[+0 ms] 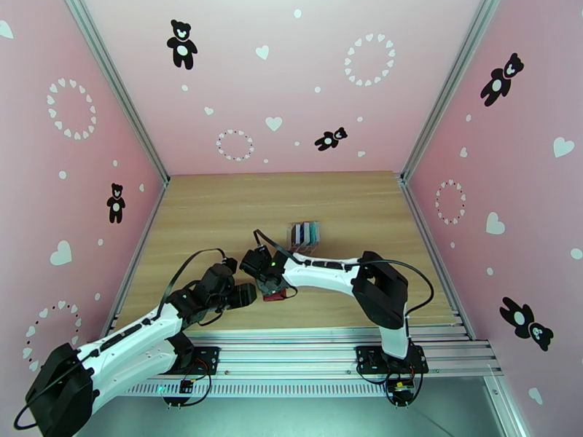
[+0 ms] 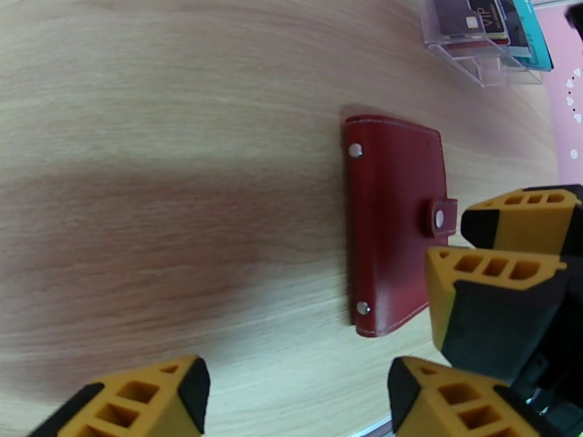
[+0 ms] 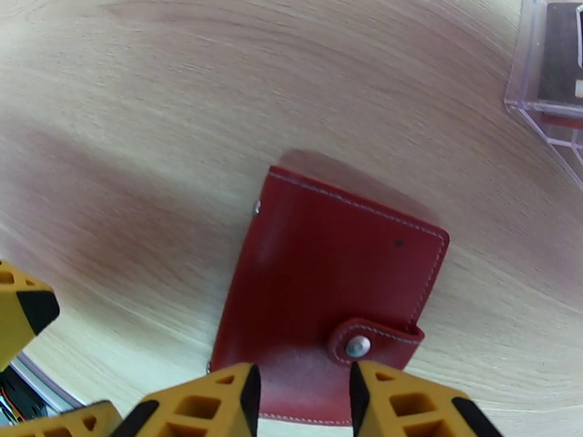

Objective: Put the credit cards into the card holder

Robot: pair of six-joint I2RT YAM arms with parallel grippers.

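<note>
The dark-red card holder (image 3: 328, 300) lies closed and flat on the wooden table, its snap tab fastened. It also shows as a red patch (image 1: 274, 295) under the two grippers and lies lengthwise (image 2: 393, 220) in the left wrist view. My right gripper (image 3: 302, 402) hovers at the holder's tab edge, jaws narrowly open, nothing clamped. To the holder's left my left gripper (image 2: 299, 402) stands wide open and holds nothing. The credit cards (image 2: 488, 20), dark and teal, stand in a clear rack (image 1: 304, 234) beyond the holder.
The clear rack's corner (image 3: 554, 89) is close to the holder's far right. Yellow fingers (image 2: 503, 285) of the right gripper crowd the holder's tab side. Pink walls enclose the table, and a metal rail (image 1: 328, 344) runs along its near edge.
</note>
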